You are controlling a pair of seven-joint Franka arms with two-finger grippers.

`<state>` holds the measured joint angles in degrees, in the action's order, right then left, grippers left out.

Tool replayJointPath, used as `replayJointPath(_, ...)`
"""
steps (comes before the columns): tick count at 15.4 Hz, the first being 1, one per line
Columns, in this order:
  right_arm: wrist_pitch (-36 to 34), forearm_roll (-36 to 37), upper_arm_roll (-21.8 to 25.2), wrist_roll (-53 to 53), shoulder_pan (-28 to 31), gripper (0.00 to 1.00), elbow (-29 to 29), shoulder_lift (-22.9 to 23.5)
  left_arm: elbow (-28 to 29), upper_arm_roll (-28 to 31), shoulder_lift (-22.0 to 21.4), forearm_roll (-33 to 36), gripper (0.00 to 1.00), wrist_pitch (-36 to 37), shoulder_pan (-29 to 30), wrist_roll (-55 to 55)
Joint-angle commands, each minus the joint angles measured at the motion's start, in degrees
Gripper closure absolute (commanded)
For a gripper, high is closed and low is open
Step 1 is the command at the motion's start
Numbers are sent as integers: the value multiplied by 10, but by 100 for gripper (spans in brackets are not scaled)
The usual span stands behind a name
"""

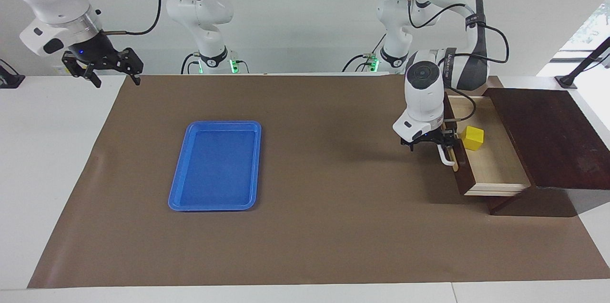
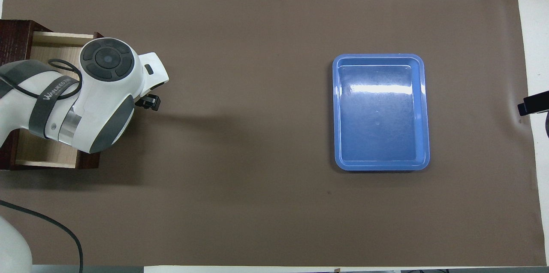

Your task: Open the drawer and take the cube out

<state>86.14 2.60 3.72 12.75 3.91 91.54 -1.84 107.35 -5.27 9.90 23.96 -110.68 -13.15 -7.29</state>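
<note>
The drawer [image 1: 495, 162] stands pulled out of its dark brown cabinet [image 1: 548, 136] at the left arm's end of the table, with its pale wood inside showing. The yellow cube [image 1: 474, 137] lies in the drawer, close behind the drawer's front panel. My left gripper [image 1: 443, 141] is at the upper end of the white bar handle [image 1: 447, 156] on the drawer's front. In the overhead view the left arm covers most of the drawer [image 2: 47, 43] and hides the cube. My right gripper [image 1: 114, 78] waits open and empty, raised over the right arm's end of the table.
A blue plastic tray [image 1: 178, 188] lies empty on the brown mat [image 1: 324, 227] toward the right arm's end; it also shows in the overhead view [image 2: 422, 110]. The left arm's cable hangs over the drawer.
</note>
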Motion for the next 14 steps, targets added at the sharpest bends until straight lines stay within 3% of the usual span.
replayJointPath(1, 10, 4, -5, -11, 7, 0, 9, -8, -44, 4, -3, -15, 0, 59, -11, 22)
replayJointPath(7, 10, 4, -5, -11, 7, 0, 9, -8, -164, 10, -13, -126, 0, 164, -4, 8)
replayJointPath(14, 8, 4, -5, -10, 7, 0, 9, -8, -159, 16, -38, -187, 0, 154, 73, -223)
